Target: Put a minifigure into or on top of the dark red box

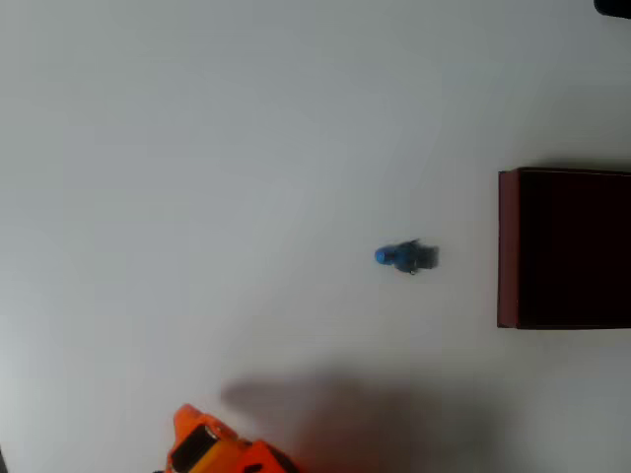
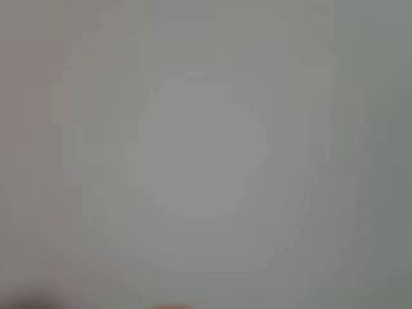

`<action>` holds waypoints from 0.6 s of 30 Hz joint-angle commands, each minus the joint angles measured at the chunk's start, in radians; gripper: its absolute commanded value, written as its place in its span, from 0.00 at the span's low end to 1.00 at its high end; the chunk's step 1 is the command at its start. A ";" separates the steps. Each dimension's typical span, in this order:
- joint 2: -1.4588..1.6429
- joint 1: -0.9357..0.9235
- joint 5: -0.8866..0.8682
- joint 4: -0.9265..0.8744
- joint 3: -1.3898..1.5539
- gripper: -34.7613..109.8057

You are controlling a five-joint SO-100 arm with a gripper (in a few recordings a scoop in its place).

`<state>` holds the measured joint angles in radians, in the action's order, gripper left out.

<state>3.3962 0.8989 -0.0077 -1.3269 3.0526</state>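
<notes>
In the overhead view the blue minifigure (image 1: 406, 256) lies on its side on the white table, its bright blue head pointing left. To its right, a short gap away at the picture's right edge, stands the dark red box (image 1: 508, 246), with thin red walls and a nearly black inside. An orange end of the arm (image 1: 222, 448) pokes in at the bottom edge, well below and left of the figure; I cannot make out its fingers. It casts a broad shadow to its right. The wrist view is a blurred grey surface.
The white table (image 1: 197, 177) stretches bare to the left of the figure and above it. A small dark thing (image 1: 613, 6) sits at the top right corner.
</notes>
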 commanded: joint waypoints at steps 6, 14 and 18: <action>0.015 0.009 -0.018 -0.032 -0.032 0.24; 0.015 -0.075 -0.457 -0.028 -0.048 0.28; 0.015 -0.146 -0.508 0.058 -0.112 0.39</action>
<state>3.3978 0.7885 -0.4786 -1.2993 3.0235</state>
